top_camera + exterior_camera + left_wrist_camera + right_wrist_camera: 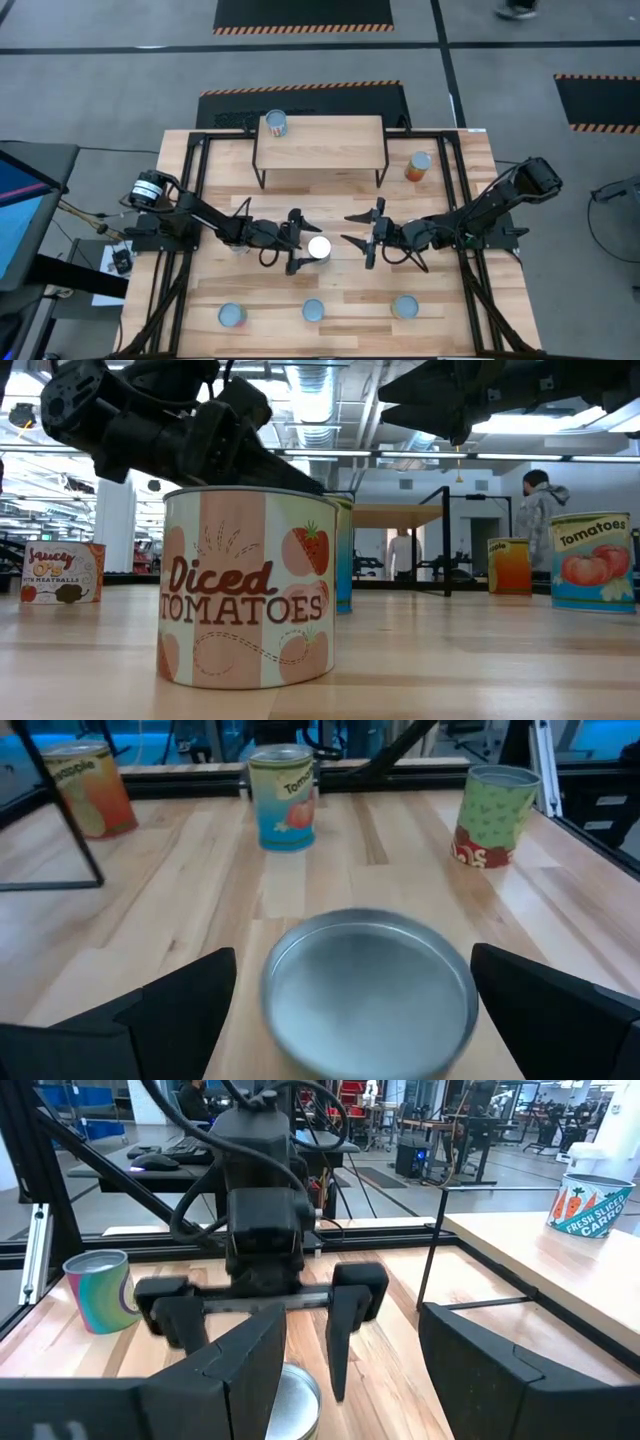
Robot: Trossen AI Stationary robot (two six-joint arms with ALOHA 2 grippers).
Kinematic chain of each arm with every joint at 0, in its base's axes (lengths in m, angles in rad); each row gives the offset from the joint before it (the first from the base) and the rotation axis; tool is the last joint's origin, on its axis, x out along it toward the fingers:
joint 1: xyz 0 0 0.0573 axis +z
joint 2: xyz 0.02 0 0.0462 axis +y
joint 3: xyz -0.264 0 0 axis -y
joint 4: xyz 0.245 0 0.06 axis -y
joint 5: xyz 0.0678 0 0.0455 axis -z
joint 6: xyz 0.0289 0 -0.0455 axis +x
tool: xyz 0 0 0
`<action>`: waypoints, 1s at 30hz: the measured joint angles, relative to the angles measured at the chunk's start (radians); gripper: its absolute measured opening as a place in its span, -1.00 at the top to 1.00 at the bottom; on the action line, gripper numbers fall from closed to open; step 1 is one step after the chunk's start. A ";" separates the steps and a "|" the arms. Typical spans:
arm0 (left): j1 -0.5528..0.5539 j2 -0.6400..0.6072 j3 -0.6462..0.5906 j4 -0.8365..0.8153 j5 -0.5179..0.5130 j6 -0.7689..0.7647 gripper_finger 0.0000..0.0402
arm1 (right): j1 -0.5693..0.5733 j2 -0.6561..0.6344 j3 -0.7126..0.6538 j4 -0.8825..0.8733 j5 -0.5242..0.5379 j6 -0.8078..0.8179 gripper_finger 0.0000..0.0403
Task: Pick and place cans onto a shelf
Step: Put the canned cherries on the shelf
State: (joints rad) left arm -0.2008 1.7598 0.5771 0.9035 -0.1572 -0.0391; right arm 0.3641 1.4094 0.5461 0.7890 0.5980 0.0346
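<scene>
Wooden planks make up the big table (440, 330), the largest thing here, with black rails along its sides. Next in size come the two dark arms. The left arm reaches in from the table's left side and the right arm from its right, and they meet near the middle.

The shelf (320, 143) stands at the far side of the table, a light-wood top on thin black legs. One can with a blue label (276, 123) sits on its left end (the right wrist view shows the words "Fresh Sliced Carrots" on it).

The left gripper (302, 245) has its two fingers spread wide, one on each side of a can with a shiny round top (319, 248). The fingers do not press on it. In the low view this is mostly hidden behind the Diced Tomatoes can (248, 588), pink and cream, standing upright.

The right gripper (358, 228) is just beside that can, facing the left gripper, and its fingers are spread apart too, holding nothing.

The small things are the other cans. An orange can (418, 166) stands right of the shelf. Three more stand in a row along the near edge: left (233, 315), middle (313, 310) and right (405, 307).
</scene>
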 joint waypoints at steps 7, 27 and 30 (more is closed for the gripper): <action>-0.006 0.127 0.063 0.004 0.003 0.000 -0.96 | 0.002 0.000 0.000 -0.006 0.000 0.002 -0.27; 0.003 0.068 0.081 -0.115 -0.149 -0.045 -0.39 | 0.002 0.000 0.000 -0.027 0.003 0.018 -0.27; -0.014 -0.020 0.081 -0.201 -0.244 -0.032 -0.43 | 0.003 0.000 0.000 -0.027 0.003 0.024 -0.27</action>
State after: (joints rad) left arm -0.2146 1.7400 0.6579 0.7027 -0.4015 -0.0715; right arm 0.3668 1.4094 0.5461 0.7621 0.6014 0.0584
